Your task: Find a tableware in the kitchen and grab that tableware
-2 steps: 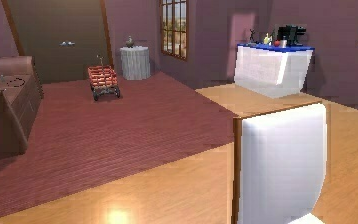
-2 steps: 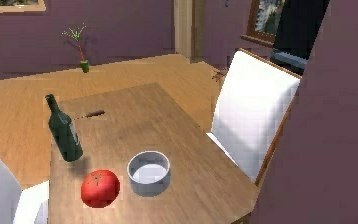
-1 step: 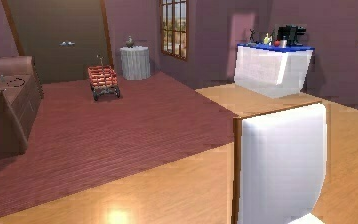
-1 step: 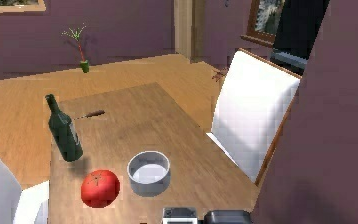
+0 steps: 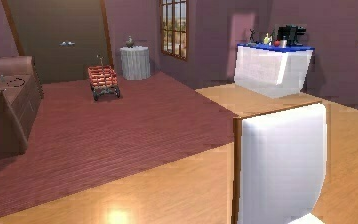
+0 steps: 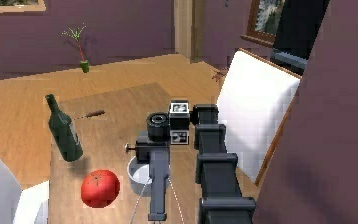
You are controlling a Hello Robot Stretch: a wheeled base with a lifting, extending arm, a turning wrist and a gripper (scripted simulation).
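In the arm side view a wooden table (image 6: pixel 107 110) carries a dark green bottle (image 6: pixel 63 128), a round red fruit (image 6: pixel 100 188) and a small white dish-like thing (image 6: pixel 138 176). My arm (image 6: pixel 219 170) reaches over this table, and its two white marker squares (image 6: pixel 179 108) stand near the table's far part. The gripper (image 6: pixel 153 150) shows as a dark body left of them, right by the white thing. I cannot tell whether it holds anything. In the forward view, a white counter with a blue top (image 5: pixel 272 62) bears a dark machine and small items.
White chairs stand at the table's right (image 6: pixel 252 100) and lower left (image 6: pixel 1 190). A plant in a vase (image 6: pixel 79 45) stands by the far wall, next to a wooden post (image 6: pixel 187 30). The forward view has a red carpet (image 5: pixel 127 125), a sofa (image 5: pixel 12 100), a red cart (image 5: pixel 104 82) and a white chair back (image 5: pixel 282 165).
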